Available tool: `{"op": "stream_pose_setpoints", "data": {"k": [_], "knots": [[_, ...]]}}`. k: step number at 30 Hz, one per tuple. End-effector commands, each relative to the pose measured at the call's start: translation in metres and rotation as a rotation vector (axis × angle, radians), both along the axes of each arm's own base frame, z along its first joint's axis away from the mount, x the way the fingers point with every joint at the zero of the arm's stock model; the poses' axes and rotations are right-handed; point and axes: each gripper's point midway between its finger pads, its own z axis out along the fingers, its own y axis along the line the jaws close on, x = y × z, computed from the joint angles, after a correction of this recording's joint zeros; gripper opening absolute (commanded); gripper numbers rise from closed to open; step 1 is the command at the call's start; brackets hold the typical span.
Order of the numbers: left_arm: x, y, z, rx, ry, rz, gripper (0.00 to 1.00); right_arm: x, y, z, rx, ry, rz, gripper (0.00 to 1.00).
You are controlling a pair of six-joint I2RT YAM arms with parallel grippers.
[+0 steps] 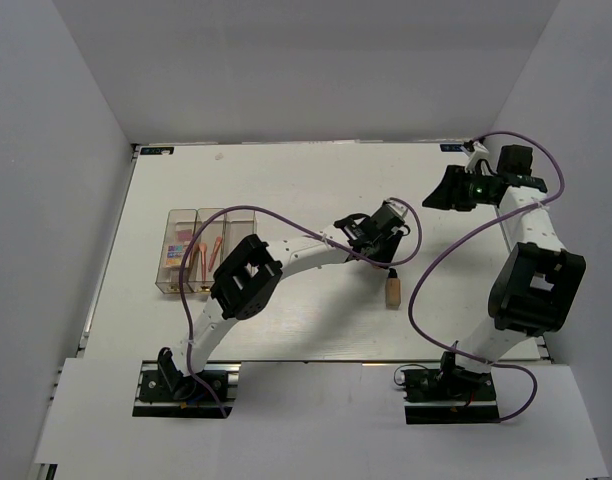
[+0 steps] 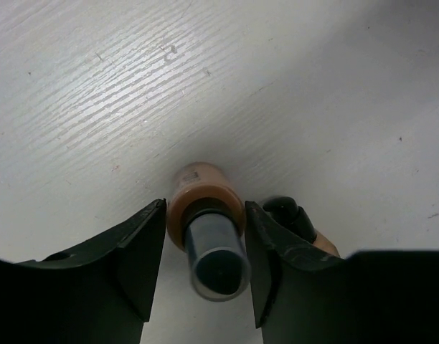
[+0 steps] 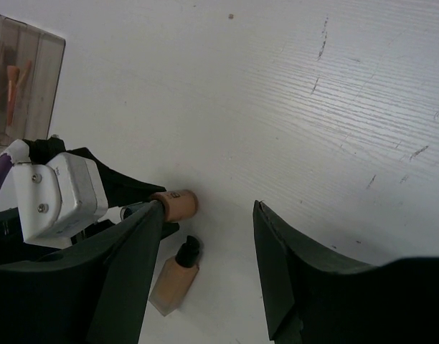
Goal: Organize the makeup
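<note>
1. Across the white counter (image 1: 316,180) we find very little loose makeup; as far as the overhead view shows, only two bottles lie outside the box.
2. At the left stands the clear box (image 1: 212,212) with three compartments. It already holds some items, so we judge most of the sorting done. Part of its right compartment is hidden by the left arm, and we cannot tell what is inside.
3. The left end effector (image 2: 205,215) reaches to the middle of the counter, well apart from the box. Its two fingers are closed against the neck of the first bottle (image 3: 178,203).
4. The right end effector (image 3: 207,208) hangs spread wide and empty over the far right of the counter, taking no part.
5. The first bottle is beige with a dark cap. It lies lengthwise in the grip, cap toward the wrist; we cannot tell whether it has left the surface.
6. The second bottle (image 1: 393,290) lies flat just beside it, untouched.
7. A pastel flat case (image 1: 174,252) sits in the left compartment.
8. Thin pink sticks (image 1: 210,250) sit in the middle one.
9. Left to do, in our judgement: carry both bottles over to the box, one after the other.
</note>
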Motion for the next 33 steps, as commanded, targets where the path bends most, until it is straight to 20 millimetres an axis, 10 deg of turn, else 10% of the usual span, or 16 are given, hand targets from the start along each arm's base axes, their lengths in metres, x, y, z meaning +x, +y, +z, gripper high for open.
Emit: {"op": "stream_pose_setpoints", "data": {"k": [1, 5, 7, 12, 20, 25, 33], "knots": [[0.007, -0.008, 0.026, -0.045, -0.040, 0.007, 0.57, -0.005, 0.001, 0.018, -0.002, -0.062, 0.019, 0.59], [0.005, -0.006, 0.034, -0.061, -0.045, 0.011, 0.25, -0.005, -0.002, 0.019, -0.020, -0.070, 0.011, 0.61], [0.004, 0.000, 0.038, -0.063, -0.054, 0.017, 0.17, -0.003, -0.004, 0.022, -0.032, -0.076, -0.010, 0.81], [0.012, 0.033, 0.112, -0.161, -0.133, 0.097, 0.09, -0.002, -0.011, 0.024, -0.101, -0.134, -0.015, 0.89], [0.016, 0.183, 0.198, -0.141, -0.225, 0.379, 0.11, -0.031, 0.006, -0.001, -0.092, -0.131, 0.121, 0.89], [0.016, 0.281, 0.181, 0.002, -0.184, 0.581, 0.10, -0.041, 0.019, -0.015, -0.081, -0.101, 0.167, 0.89], [0.024, 0.346, 0.118, 0.112, -0.083, 0.732, 0.11, -0.062, 0.040, -0.033, -0.119, -0.023, 0.291, 0.89]]}}
